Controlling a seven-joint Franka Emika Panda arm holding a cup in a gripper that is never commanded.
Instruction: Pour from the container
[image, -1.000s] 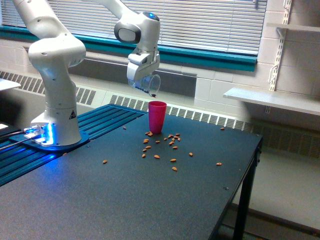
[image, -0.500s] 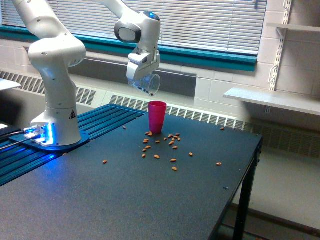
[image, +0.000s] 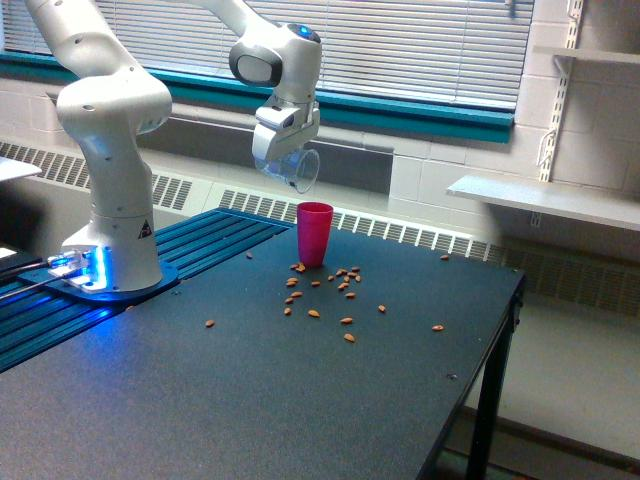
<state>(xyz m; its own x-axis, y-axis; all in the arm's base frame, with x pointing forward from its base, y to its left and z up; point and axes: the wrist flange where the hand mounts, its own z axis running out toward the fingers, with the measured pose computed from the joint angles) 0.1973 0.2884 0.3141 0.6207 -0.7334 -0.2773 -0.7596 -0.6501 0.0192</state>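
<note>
Clear cup (image: 296, 168): see-through plastic, round, held in the air above the bench (image: 200, 400). It is tipped well over, its open mouth facing down and toward the exterior view's right. It sits at the lower end of the pincer (image: 283, 160), which is closed on its sides; the cup juts out below and to the right of the white pincer body. Whether anything lies inside cannot be told.

Pink cup (image: 314, 233): opaque, tapered, upright on the dark bench, below the clear cup and slightly to its right, a small gap apart from it.

Small brown pieces (image: 345, 285): many, scattered loose on the bench around the foot of the pink cup and spreading toward the front and right.

Arm base (image: 110, 255): white, on the bench's left side.
</note>
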